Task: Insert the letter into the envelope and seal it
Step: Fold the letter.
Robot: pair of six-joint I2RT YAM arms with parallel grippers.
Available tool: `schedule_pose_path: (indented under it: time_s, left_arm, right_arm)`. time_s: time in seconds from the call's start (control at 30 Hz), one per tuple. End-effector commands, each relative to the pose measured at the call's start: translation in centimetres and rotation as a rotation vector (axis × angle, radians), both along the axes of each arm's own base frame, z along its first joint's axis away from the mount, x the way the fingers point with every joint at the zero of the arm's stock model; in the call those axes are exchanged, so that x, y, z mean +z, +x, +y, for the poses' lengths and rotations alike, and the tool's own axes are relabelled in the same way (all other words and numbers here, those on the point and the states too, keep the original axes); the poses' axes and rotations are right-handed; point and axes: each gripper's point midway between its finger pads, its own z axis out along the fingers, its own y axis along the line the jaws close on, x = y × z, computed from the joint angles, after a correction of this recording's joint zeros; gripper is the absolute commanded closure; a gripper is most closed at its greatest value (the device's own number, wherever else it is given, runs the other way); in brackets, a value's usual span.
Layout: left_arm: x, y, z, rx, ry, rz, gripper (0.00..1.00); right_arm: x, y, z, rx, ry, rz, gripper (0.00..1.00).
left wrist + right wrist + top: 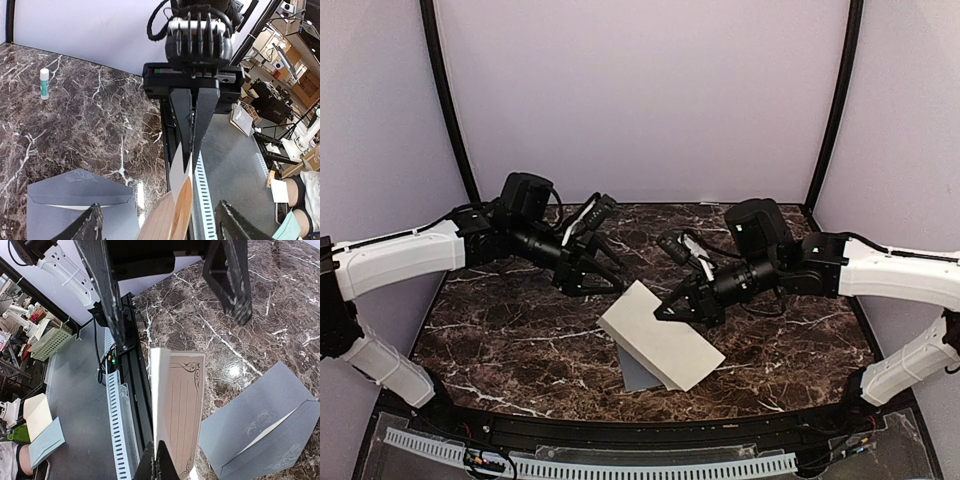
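Observation:
The cream letter [660, 345], folded, is held on edge above the table's middle. My right gripper [665, 312] is shut on its upper edge; the right wrist view shows the fingers [159, 460] pinching the folded letter [177, 405], lined side showing. My left gripper [605, 283] is open just left of the letter's top corner and holds nothing. In the left wrist view its gripper [159, 206] straddles the letter [175, 215]. The grey envelope [638, 375] lies flat beneath the letter, flap open [75, 205], [260, 430].
A white glue stick with a green label [44, 82] stands on the marble table towards the back. A black rail and a white slotted cable duct [620, 465] run along the near edge. Purple walls close in the back and sides.

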Motion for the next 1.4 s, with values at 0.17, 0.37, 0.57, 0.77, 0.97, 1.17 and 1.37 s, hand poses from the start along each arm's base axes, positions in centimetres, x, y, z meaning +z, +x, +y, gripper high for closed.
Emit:
schedule_pose_path:
  time_s: [0.17, 0.37, 0.57, 0.77, 0.97, 1.17, 1.37]
  left_arm:
    - [1.0, -1.4, 0.1, -0.058, -0.053, -0.028, 0.18]
    - [0.5, -3.0, -0.7, -0.109, -0.047, -0.008, 0.18]
    - [0.2, -3.5, -1.0, -0.134, -0.048, 0.019, 0.26]
    - [0.0, -3.4, -1.1, -0.138, -0.035, 0.031, 0.63]
    - [0.0, -3.5, -1.2, -0.144, -0.036, 0.037, 0.91]
    - [0.1, -3.1, -1.1, -0.124, -0.029, 0.014, 1.0]
    - [0.5, -2.3, -0.5, -0.083, -0.025, -0.03, 1.0]
  right_arm:
    - [1.9, -0.8, 1.5, 0.064, 0.078, 0.022, 1.0]
    - [1.6, -0.8, 2.1, 0.08, 0.087, 0.04, 1.0]
    - [1.5, -0.9, 2.4, 0.091, 0.093, 0.053, 1.0]
    - [1.7, -0.8, 2.5, 0.088, 0.1, 0.048, 1.0]
    - [1.7, -0.7, 2.5, 0.083, 0.096, 0.048, 1.0]
    - [1.5, -0.4, 2.3, 0.06, 0.083, 0.043, 1.0]
    - [1.4, -0.4, 1.7, 0.035, 0.067, 0.04, 0.68]
